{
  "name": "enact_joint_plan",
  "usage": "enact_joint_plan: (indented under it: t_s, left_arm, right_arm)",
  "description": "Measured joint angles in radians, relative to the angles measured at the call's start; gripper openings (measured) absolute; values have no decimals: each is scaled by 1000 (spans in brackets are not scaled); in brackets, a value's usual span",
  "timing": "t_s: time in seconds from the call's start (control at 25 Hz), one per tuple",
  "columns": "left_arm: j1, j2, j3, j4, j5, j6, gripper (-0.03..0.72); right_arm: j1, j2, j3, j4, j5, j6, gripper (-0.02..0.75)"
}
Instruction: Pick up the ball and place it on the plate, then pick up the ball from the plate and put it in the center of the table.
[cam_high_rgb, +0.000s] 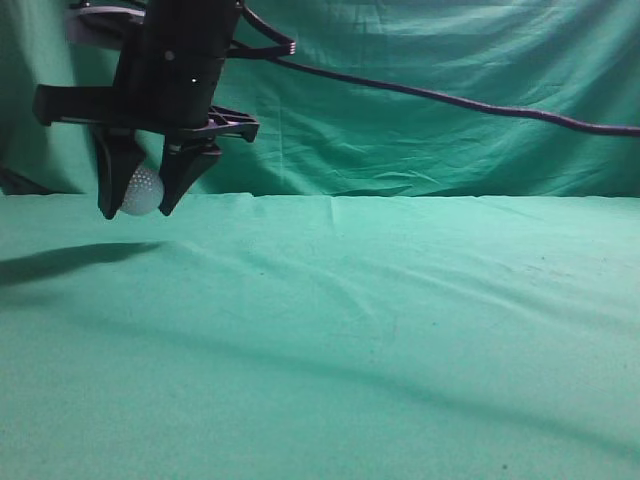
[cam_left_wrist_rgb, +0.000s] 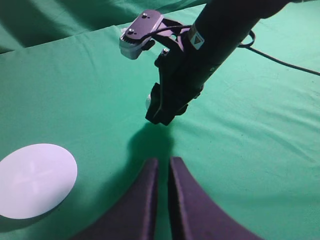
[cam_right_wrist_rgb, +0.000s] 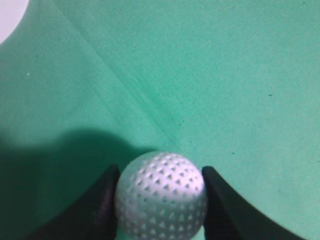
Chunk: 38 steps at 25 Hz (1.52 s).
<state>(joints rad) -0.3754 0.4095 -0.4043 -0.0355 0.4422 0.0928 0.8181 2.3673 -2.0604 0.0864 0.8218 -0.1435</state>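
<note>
The white dimpled ball (cam_high_rgb: 140, 190) is clamped between the black fingers of my right gripper (cam_high_rgb: 138, 208), which hangs above the teal table (cam_high_rgb: 400, 330) at the far left of the exterior view. The right wrist view shows the ball (cam_right_wrist_rgb: 161, 195) held between the two fingers (cam_right_wrist_rgb: 161, 200), clear of the cloth. The left wrist view shows that arm from the side, with a sliver of the ball (cam_left_wrist_rgb: 149, 102) showing. The white plate (cam_left_wrist_rgb: 35, 180) lies flat and empty to the left; its edge shows in the right wrist view (cam_right_wrist_rgb: 10, 15). My left gripper (cam_left_wrist_rgb: 162, 165) is shut and empty, above the cloth.
A black cable (cam_high_rgb: 450, 100) runs from the right arm across the green curtain backdrop to the right. The right arm casts a shadow (cam_left_wrist_rgb: 150, 142) on the cloth just ahead of my left gripper.
</note>
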Motion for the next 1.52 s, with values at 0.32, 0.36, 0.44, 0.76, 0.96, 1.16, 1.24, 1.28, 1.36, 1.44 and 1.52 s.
enact_joint_plan:
  t_s: [0.32, 0.36, 0.44, 0.76, 0.96, 1.16, 1.24, 1.28, 1.36, 1.44, 1.52]
  left_arm:
    - [0, 0, 0, 0, 0, 0, 48]
    - [0, 0, 0, 0, 0, 0, 48]
    - [0, 0, 0, 0, 0, 0, 48]
    - [0, 0, 0, 0, 0, 0, 48]
    - [0, 0, 0, -8, 0, -2, 48]
    - [0, 0, 0, -39, 0, -2, 48]
    - [0, -10, 0, -53, 0, -2, 48]
    - [0, -26, 0, -53, 0, -2, 48]
    - [0, -63, -2, -53, 12, -2, 48]
    - [0, -110, -4, -54, 31, -2, 48]
    - [0, -164, -6, -55, 67, -2, 48]
  right_arm:
    - [0, 22, -3, 0, -13, 2, 515]
    - [0, 22, -2, 0, -15, 2, 532]
    - [0, 22, -2, 0, -15, 2, 515]
    - [0, -108, -57, -13, 166, 2, 515]
    - [0, -279, -72, -49, 378, 41, 289]
    - [0, -432, -72, -60, 434, 78, 0]
    - [0, -493, -72, -62, 437, 92, 0]
    - [0, -522, -72, -62, 439, 100, 0]
    - [0, -595, -64, -62, 441, 115, 0]
    - [0, -675, -39, -62, 443, 124, 0]
    - [0, -753, -4, -62, 444, 128, 0]
